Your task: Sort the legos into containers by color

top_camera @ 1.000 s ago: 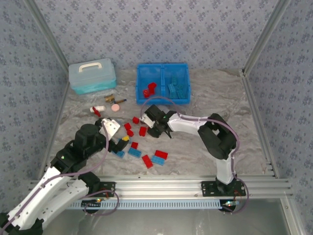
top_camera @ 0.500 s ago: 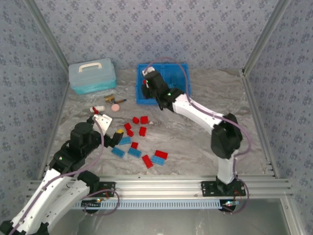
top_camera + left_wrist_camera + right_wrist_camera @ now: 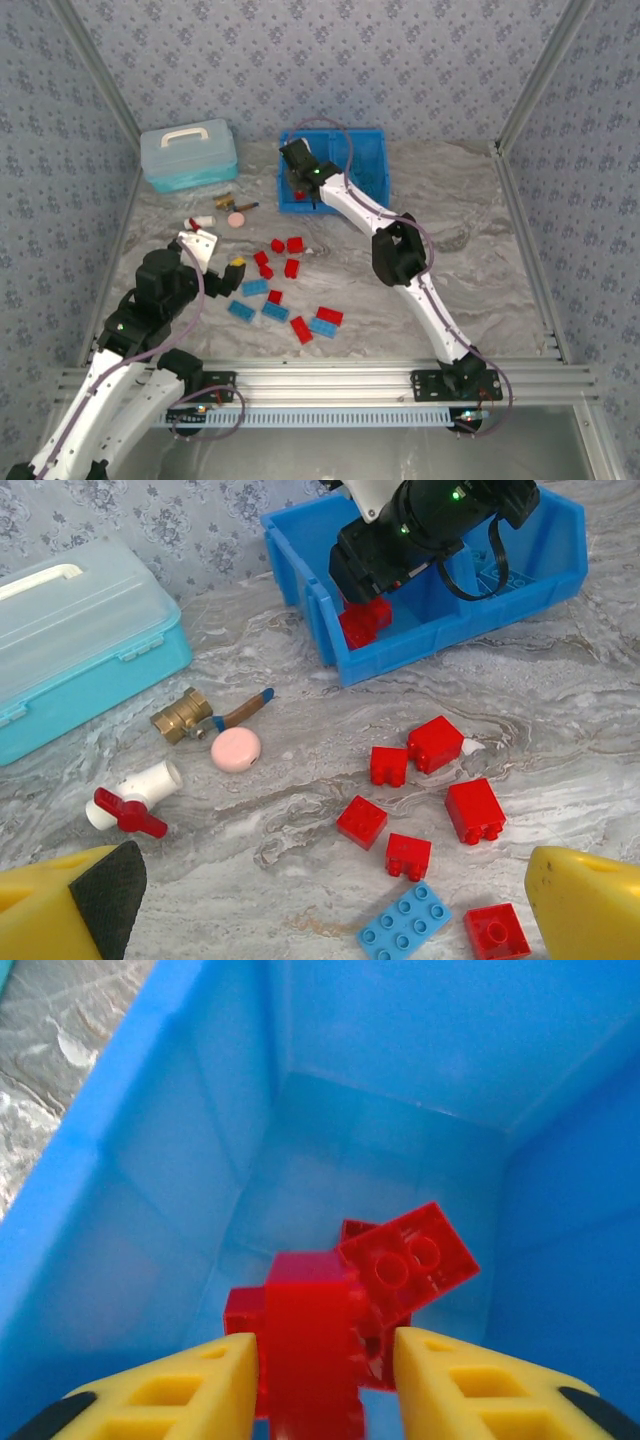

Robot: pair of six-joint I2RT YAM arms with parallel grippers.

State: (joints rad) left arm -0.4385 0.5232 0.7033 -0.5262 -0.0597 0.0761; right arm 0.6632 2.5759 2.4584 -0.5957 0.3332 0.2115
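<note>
A pale teal lidded box (image 3: pixel 188 155) sits at the tabletop's far left corner. In front of it lie a brass valve (image 3: pixel 185 713), a pink disc (image 3: pixel 236 748) and a white pipe piece with a red handle (image 3: pixel 130 798). The right arm stretches across the tabletop and covers much of the blue bin (image 3: pixel 420 650) at the far edge.

The right gripper (image 3: pixel 325 1385) hangs inside the bin's left compartment (image 3: pixel 180 1190). Its fingers are parted, and a blurred red brick (image 3: pixel 310 1350) sits between them with a gap at the right finger. The left gripper (image 3: pixel 218 256) hovers near the left edge, spread wide and empty. Loose red legos (image 3: pixel 435 742) and light blue legos (image 3: pixel 405 935) are scattered mid-tabletop.

The left compartment holds a few red bricks (image 3: pixel 410 1255). What lies in the right compartment cannot be made out.
</note>
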